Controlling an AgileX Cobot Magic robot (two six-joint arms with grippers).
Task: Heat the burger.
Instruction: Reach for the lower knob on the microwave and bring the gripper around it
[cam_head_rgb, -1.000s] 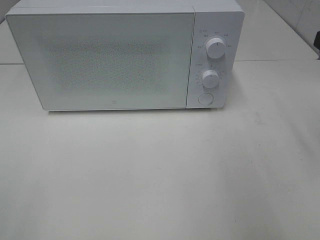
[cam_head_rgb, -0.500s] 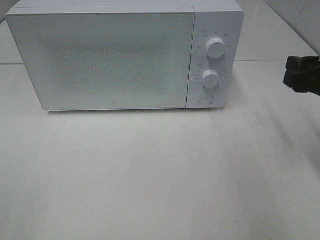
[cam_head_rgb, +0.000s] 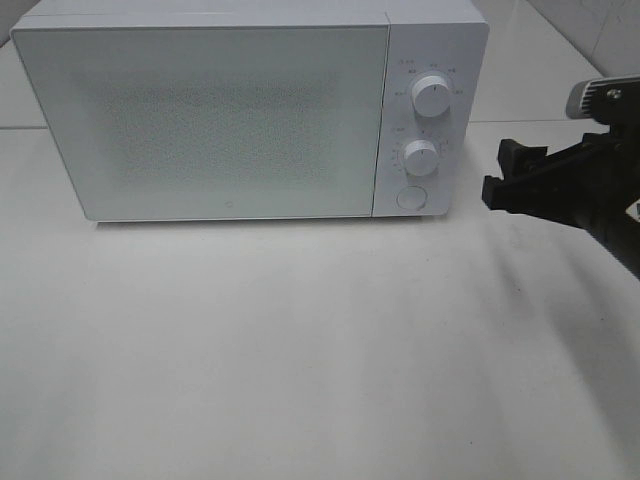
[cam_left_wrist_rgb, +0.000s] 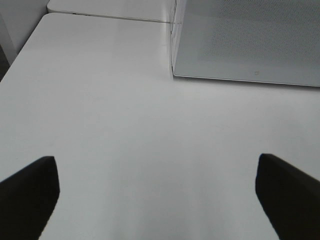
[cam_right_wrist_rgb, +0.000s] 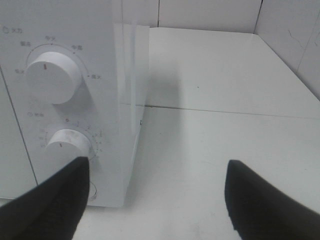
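The burger is out of view. A white microwave (cam_head_rgb: 200, 120) stands at the back of the table with its door shut. Its panel carries an upper knob (cam_head_rgb: 431, 96), a lower knob (cam_head_rgb: 421, 157) and a round button (cam_head_rgb: 410, 197). My right gripper (cam_head_rgb: 497, 175) is open and empty, reaching in from the right, a little right of the panel. In the right wrist view the gripper (cam_right_wrist_rgb: 157, 195) faces the microwave's right front corner, with the knobs (cam_right_wrist_rgb: 52, 75) close by. My left gripper (cam_left_wrist_rgb: 157, 190) is open and empty above bare table, near the microwave's left front corner (cam_left_wrist_rgb: 175, 75).
The white table (cam_head_rgb: 300, 350) stretches in front of the microwave. A seam between table tops (cam_right_wrist_rgb: 225, 111) runs to the right of the microwave. A tiled wall (cam_right_wrist_rgb: 290, 35) rises at the back right.
My right arm has moved in from the right edge toward the microwave's control panel. The microwave has not moved and its door stays shut.
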